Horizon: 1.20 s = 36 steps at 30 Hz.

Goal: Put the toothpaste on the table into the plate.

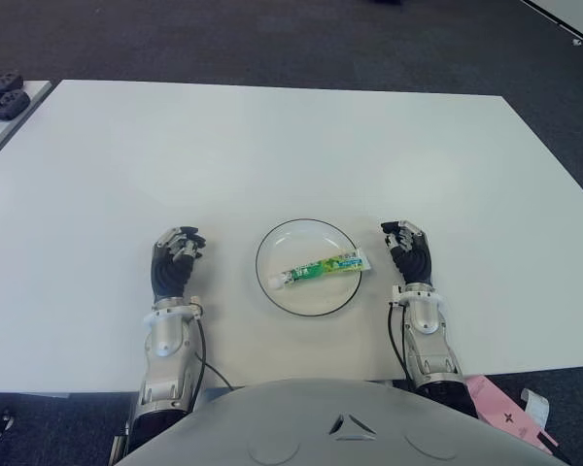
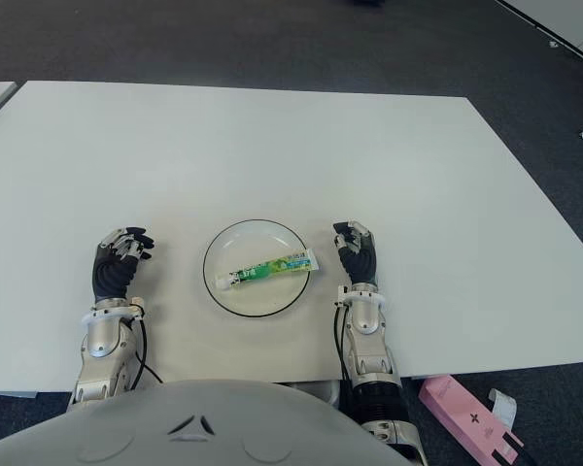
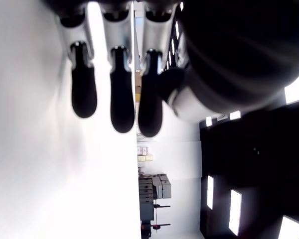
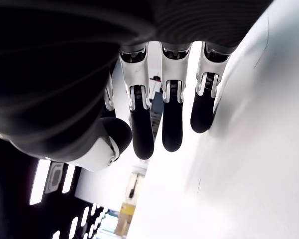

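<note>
Pink box point(image 2: 466, 416) on dark carpet point(image 1: 272, 44) by near right corner. Our white surface point(image 1: 291, 146) wide, bare beyond plate point(image 1: 272, 248). Toothpaste point(image 1: 321, 268) lies flat inside plate, cap toward our left. Our left hand point(image 1: 176, 260) just left of plate, right hand point(image 1: 409, 251) just right; both empty, fingers loosely bent, clear of tube.

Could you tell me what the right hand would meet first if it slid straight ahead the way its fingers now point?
Probably nothing: the right hand points up the table, away from the robot, and only bare white tabletop shows ahead to the far edge. The plate holding the toothpaste sits to its left, off that line.
</note>
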Each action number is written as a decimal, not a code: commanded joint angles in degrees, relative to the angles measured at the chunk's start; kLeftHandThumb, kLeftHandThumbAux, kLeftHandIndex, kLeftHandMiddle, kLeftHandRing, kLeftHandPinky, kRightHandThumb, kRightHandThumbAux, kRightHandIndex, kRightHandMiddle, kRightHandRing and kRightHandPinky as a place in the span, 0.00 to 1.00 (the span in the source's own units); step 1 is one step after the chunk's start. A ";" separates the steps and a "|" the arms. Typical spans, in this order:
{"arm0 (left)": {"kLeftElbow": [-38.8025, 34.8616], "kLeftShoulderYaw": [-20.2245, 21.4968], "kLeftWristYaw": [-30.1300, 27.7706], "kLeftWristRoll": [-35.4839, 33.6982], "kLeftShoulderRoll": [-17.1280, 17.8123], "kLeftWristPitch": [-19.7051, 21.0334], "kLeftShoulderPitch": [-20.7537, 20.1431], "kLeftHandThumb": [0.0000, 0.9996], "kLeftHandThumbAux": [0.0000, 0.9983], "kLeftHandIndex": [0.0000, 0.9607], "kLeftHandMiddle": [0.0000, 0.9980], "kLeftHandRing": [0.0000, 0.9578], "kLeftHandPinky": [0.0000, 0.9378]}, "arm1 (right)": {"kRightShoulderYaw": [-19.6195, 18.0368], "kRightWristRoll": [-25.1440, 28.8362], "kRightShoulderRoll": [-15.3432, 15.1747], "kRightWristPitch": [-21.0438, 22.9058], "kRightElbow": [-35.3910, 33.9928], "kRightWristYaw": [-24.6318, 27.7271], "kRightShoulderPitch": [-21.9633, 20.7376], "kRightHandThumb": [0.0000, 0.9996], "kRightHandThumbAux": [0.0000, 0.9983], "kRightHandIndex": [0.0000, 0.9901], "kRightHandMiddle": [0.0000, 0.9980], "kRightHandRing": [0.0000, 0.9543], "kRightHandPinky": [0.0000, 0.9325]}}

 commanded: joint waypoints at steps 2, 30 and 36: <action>0.56 -0.48 -0.40 0.58 0.13 0.04 0.24 0.71 0.72 0.45 0.52 0.53 0.55 | 0.27 0.50 1.34 0.82 -0.89 0.00 2.01 0.71 0.73 0.43 0.47 0.47 0.48; -1.47 -1.24 -2.96 0.22 0.64 1.96 1.90 0.71 0.72 0.45 0.51 0.53 0.55 | 0.41 0.44 5.35 -0.70 -2.79 -2.91 4.43 0.71 0.73 0.43 0.47 0.48 0.50; -2.08 -1.36 -3.58 0.19 0.78 2.58 2.18 0.71 0.72 0.45 0.52 0.53 0.55 | 0.55 -0.21 5.73 -0.15 -3.61 -3.59 4.74 0.71 0.73 0.43 0.47 0.49 0.51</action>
